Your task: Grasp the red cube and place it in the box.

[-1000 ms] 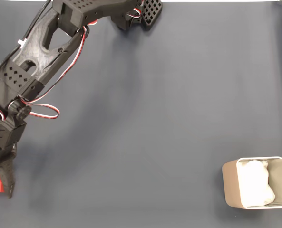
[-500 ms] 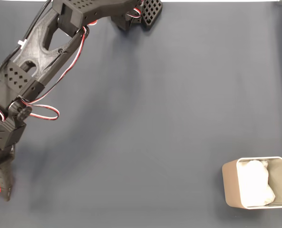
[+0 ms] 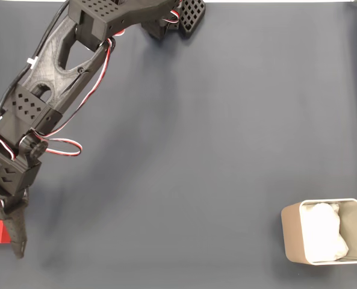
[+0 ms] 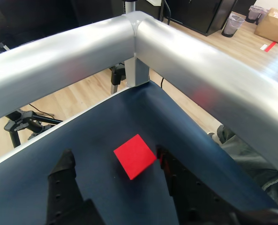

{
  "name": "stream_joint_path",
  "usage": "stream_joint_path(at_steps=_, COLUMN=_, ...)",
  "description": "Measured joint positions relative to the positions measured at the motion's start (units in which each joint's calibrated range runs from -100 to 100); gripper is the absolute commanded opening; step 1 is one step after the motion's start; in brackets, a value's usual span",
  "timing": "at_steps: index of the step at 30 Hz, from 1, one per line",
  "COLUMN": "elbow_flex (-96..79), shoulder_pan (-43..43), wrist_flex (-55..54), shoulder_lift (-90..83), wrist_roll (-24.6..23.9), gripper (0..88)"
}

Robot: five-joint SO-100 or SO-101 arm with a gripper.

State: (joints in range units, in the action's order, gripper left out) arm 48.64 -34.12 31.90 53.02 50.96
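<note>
Small matte bright-red cube (image 4: 134, 156) on dark blue cloth (image 3: 214, 138) at the table's silver metal corner rail (image 4: 134, 33), black printed gripper (image 4: 114, 161) spread apart around it, one finger touching, beige rounded box (image 3: 291, 232) with crumpled white paper (image 3: 324, 232) well apart.

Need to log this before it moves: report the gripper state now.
Gripper: open, holding nothing; the red cube sits on the mat between its fingers, close to the right one in the wrist view.
</note>
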Motion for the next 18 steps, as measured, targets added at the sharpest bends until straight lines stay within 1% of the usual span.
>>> stream_joint_path(at_steps=18, elbow_flex=0.0, shoulder_pan=0.0, wrist_flex=-0.56, shoulder_lift=0.17, wrist_roll=0.0, gripper=40.4)
